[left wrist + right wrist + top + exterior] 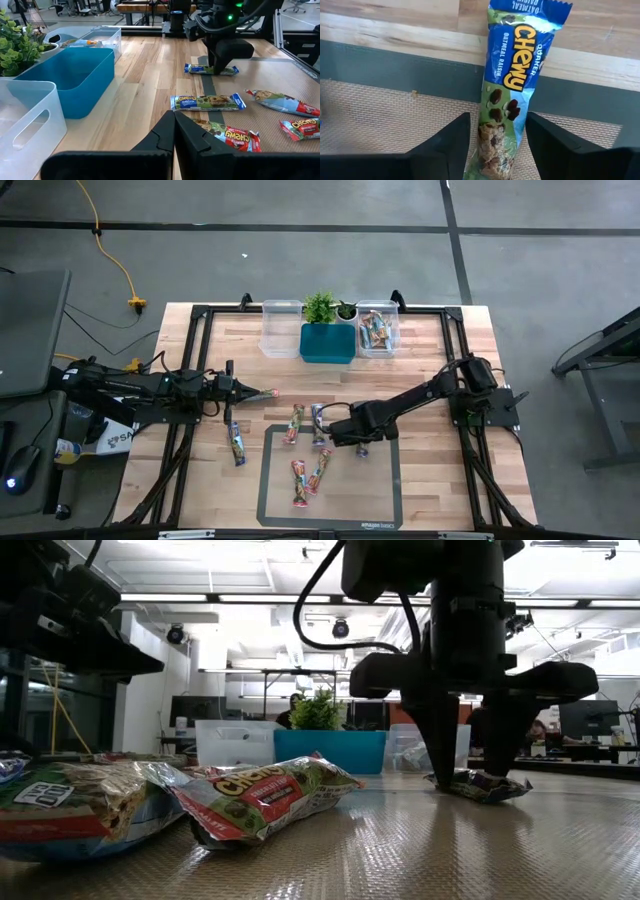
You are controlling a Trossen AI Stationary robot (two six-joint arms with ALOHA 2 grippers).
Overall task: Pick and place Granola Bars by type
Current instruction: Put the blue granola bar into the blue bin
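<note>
right gripper [495,145] jaws open astride a blue granola bar [512,90], its lower end cut off; left gripper [174,131] jaws closed, empty.

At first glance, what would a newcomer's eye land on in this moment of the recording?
The right gripper, down on the mat's far edge, jaws open astride a blue Chewy oatmeal raisin bar lying flat. Around it, loose granola bars scatter over the mat. The left gripper, shut, waits low over the table's left side, and at the far edge sits a teal bin between two clear tubs.
</note>
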